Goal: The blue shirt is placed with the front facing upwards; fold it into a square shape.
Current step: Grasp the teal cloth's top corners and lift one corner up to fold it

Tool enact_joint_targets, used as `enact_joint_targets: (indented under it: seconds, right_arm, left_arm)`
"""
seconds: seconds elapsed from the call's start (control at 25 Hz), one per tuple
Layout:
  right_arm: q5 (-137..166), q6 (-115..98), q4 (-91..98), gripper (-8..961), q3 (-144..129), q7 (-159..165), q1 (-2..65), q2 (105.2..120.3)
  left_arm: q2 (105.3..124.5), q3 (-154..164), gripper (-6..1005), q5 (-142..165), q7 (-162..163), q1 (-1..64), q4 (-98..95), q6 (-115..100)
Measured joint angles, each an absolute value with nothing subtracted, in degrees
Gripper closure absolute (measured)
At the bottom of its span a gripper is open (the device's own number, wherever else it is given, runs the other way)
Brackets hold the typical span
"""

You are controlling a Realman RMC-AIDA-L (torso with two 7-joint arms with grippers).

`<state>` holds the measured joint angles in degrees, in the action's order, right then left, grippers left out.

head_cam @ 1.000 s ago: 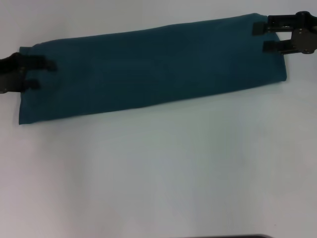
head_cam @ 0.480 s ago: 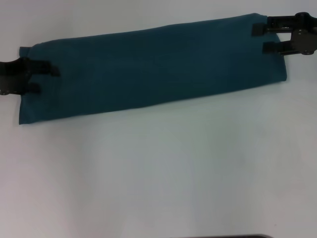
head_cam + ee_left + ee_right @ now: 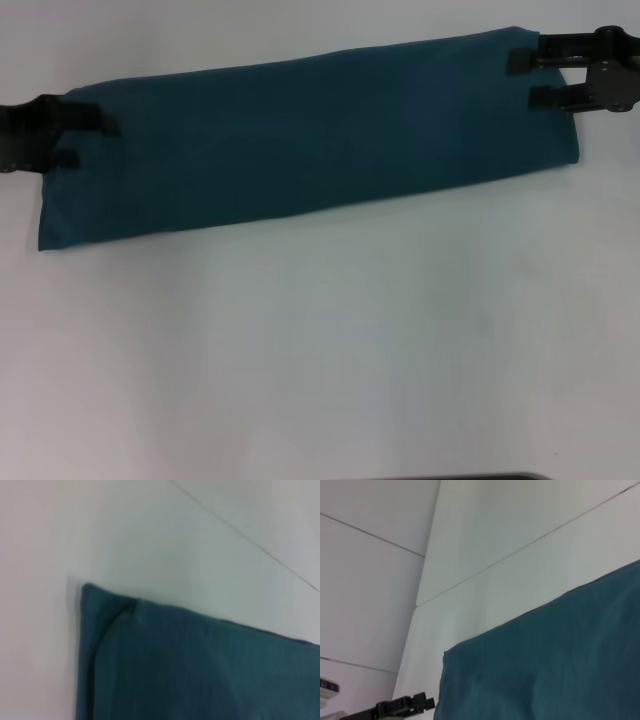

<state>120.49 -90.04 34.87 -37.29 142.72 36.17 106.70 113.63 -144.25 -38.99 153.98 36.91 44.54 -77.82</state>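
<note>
- Head view: my left gripper [image 3: 88, 140] has its fingers parted over the left end of the dark teal-blue cotton shirt [image 3: 320, 140]; my right gripper [image 3: 522, 80] is likewise parted at the right end
- the shirt lies folded into a long band on the white table [image 3: 330, 350]

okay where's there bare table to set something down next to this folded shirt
The widest bare table lies on the robot's side of the shirt, along its whole near edge. A narrower bare strip runs beyond its far edge. The ends are crowded: left gripper at one, right gripper at the other, both open.
</note>
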Motion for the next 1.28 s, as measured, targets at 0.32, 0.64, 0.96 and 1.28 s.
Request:
enact_joint_targets:
  seconds: [0.32, 0.64, 0.96, 1.28]
  right_arm:
    - [120.34, -90.38, 34.91, 89, -37.21, 142.73, 36.21, 106.70]
    - [120.16, -90.44, 34.88, 89, -37.17, 142.77, 36.21, 106.70]
    - [120.14, -90.44, 34.82, 89, -37.17, 142.83, 36.21, 106.70]
    - [120.14, -90.44, 34.84, 89, -37.11, 143.06, 36.21, 106.70]
  left_arm:
    - [113.89, -143.41, 206, -33.89, 155.89, 38.98, 44.25, -73.39]
    - [113.88, -143.30, 207, -30.93, 156.13, 39.84, 44.20, -72.92]
    - [114.52, -140.46, 207, -29.01, 156.49, 40.19, 44.13, -72.02]
    - [115.01, -137.53, 207, -29.00, 156.42, 40.44, 43.84, -70.91]
